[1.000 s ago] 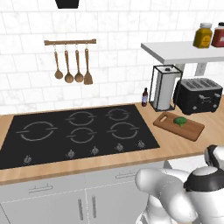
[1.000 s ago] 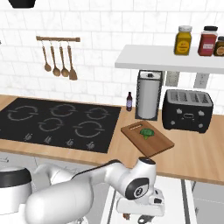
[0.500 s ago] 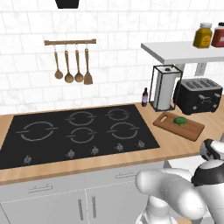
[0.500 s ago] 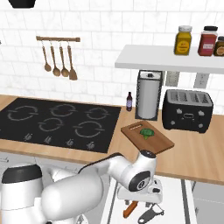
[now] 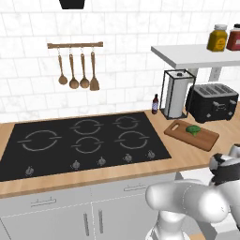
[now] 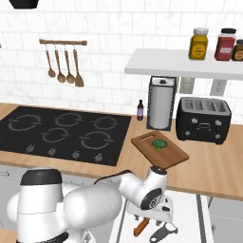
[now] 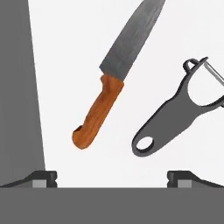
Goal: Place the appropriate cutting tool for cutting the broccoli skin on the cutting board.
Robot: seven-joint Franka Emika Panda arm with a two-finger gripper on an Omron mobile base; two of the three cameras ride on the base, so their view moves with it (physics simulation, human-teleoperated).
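The brown cutting board (image 5: pixel 191 135) (image 6: pixel 160 150) lies on the counter right of the cooktop, and the small green broccoli (image 5: pixel 192 130) (image 6: pixel 159 144) rests on it. Below the counter edge my gripper (image 6: pixel 154 219) (image 7: pixel 112 177) hangs open over a white drawer floor, its fingertips (image 7: pixel 43 178) wide apart with nothing between them. Just ahead of it lie a knife (image 7: pixel 103 96) (image 6: pixel 141 227) with an orange-brown handle and a dark grey peeler (image 7: pixel 173 113) (image 6: pixel 163 232), side by side and apart. The knife is on the left of the hand view, the peeler on the right.
A black toaster (image 6: pixel 204 119) and a paper-towel holder (image 6: pixel 162 102) stand behind the board, with a small dark bottle (image 6: pixel 140 110) beside them. The black cooktop (image 6: pixel 66 133) fills the counter's left. A grey drawer wall (image 7: pixel 17 92) runs along the hand view's left.
The arm's elbow has swung and the hand has shifted above the open drawer. Knife and peeler lie where they were; the gripper stays open.
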